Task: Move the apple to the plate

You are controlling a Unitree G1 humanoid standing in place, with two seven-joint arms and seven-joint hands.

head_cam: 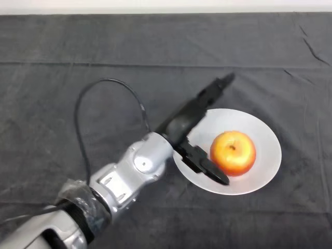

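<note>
A red and yellow apple (pixel 233 152) sits upright on the white plate (pixel 264 134), a little right of the plate's middle. My left hand (pixel 182 126) hovers over the plate's left edge, just left of the apple. Its fingers (pixel 213 89) stretch straight up and to the right, past the plate's far rim. The thumb (pixel 206 165) reaches along the apple's lower left side, close to it or touching it. The hand is open and holds nothing.
A dark cloth (pixel 104 52) covers the whole table, with a fold line running across its far part. A pale strip of wall shows beyond the table's far edge.
</note>
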